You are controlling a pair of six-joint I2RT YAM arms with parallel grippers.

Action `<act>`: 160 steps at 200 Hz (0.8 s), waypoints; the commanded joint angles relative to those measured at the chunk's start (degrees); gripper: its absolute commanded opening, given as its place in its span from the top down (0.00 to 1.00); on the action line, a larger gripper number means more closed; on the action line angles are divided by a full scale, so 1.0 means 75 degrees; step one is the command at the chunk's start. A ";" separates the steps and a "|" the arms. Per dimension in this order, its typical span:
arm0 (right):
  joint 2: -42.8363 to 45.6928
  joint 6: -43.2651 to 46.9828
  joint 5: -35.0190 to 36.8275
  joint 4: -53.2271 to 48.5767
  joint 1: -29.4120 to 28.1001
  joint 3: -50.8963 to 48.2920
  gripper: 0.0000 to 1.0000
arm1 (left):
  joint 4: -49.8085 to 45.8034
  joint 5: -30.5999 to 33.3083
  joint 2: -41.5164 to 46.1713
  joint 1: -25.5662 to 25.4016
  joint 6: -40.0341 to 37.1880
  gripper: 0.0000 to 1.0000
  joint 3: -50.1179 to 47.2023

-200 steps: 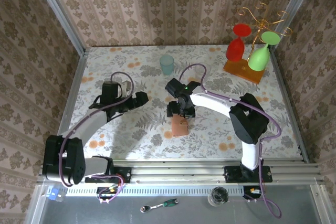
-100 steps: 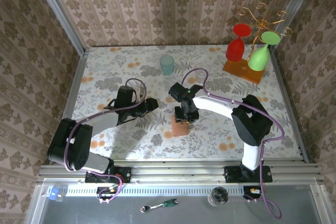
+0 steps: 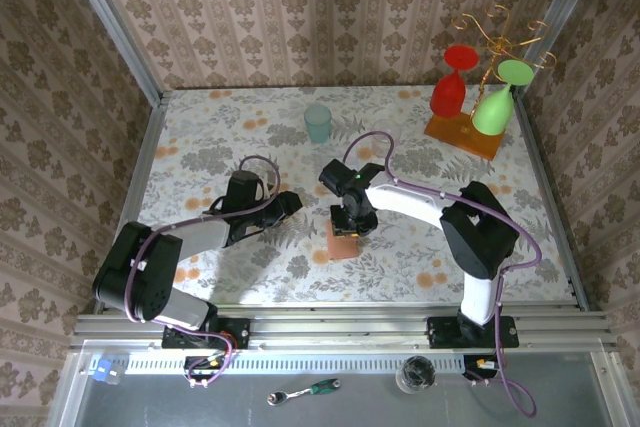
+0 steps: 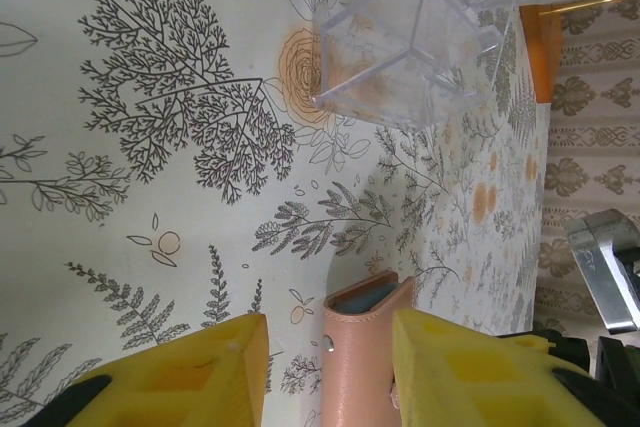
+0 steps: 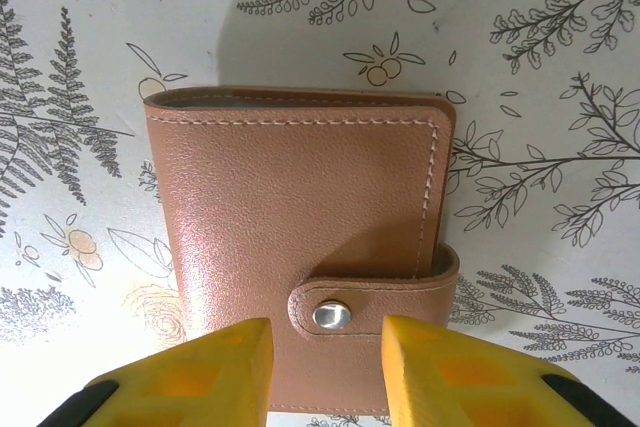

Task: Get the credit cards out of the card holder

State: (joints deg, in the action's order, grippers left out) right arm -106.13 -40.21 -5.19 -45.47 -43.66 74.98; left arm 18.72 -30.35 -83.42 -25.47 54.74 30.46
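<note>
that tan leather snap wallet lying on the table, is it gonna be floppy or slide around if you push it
The flat tan-brown leather card holder looks fairly stiff with its snap strap fastened, so it probably lifts as one slab. Lying flat on the smooth printed tablecloth, it would likely slide rather than tip.

Top view: bright, even overhead light. Soft shadows lie under both arms on the table (image 3: pixel 200 137), and lines bow slightly at the frame edges.

Right wrist view: card holder (image 5: pixel 300 217) sharp, pale sheen on the leather, glint on the snap (image 5: pixel 331 315). Right gripper (image 5: pixel 325 372) fingertips (image 5: pixel 180 377) soft-edged, close to the lens.

Left wrist view: glare on the clear plastic shape (image 4: pixel 400 47).
</note>
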 commanded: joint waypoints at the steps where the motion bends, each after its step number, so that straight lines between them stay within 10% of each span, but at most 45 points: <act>1: -0.0125 0.0087 -0.0147 -0.0162 -0.0076 0.0080 0.66 | 0.0069 0.0052 0.0075 -0.0037 0.0119 0.64 -0.0077; 160: -0.0569 0.0155 0.0059 -0.0505 -0.0222 0.0510 0.70 | 0.0061 -0.0058 -0.0143 -0.0037 0.0164 0.65 -0.0030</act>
State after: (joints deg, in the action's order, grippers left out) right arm -109.30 -39.75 -6.09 -46.39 -44.62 76.53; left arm 18.74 -30.22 -84.01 -25.47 55.55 30.44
